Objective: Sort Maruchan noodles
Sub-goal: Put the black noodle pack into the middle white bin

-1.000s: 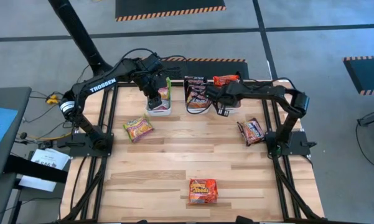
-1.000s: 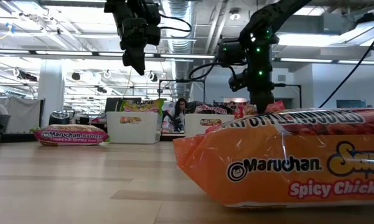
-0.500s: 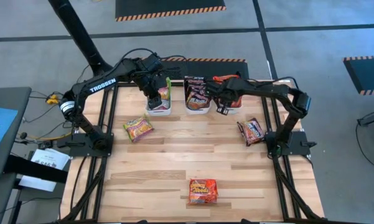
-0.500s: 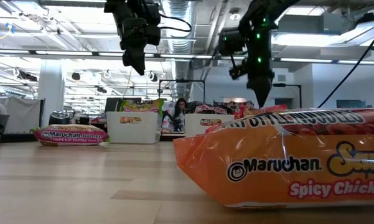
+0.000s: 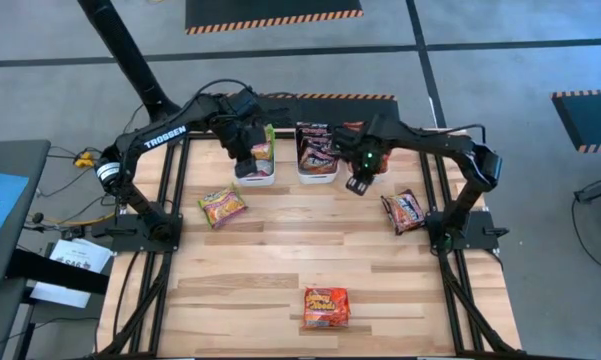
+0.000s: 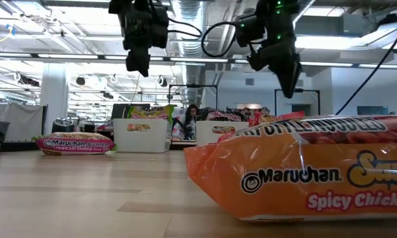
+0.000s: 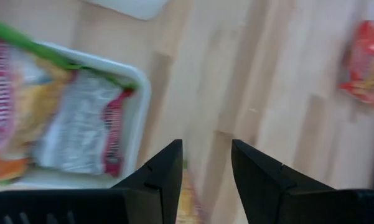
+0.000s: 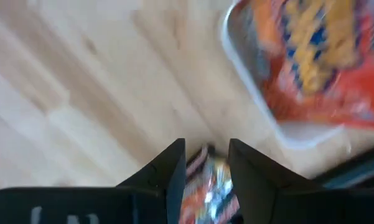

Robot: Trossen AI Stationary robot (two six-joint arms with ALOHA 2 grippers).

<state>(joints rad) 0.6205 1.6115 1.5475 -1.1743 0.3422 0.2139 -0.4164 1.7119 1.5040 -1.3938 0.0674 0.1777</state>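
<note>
- Right gripper [image 5: 357, 185]: jaws parted, empty, just beside the red tub [image 8: 286, 81].
- Left gripper [image 5: 244, 166]: parted, empty, over the green tub [image 7: 134, 93].
- Low view alone reads the orange Maruchan packet [image 6: 304, 168], nearest the camera, well apart from the red tub.

Both arms are black, built of slim jointed links on black frame posts, with thin black cables looping along them. The left arm [image 5: 170, 135] carries white "TROSSEN" lettering on its link at about ten o'clock over the table. The right arm [image 5: 435, 142] shows small green lights glowing near its wrist.
</note>
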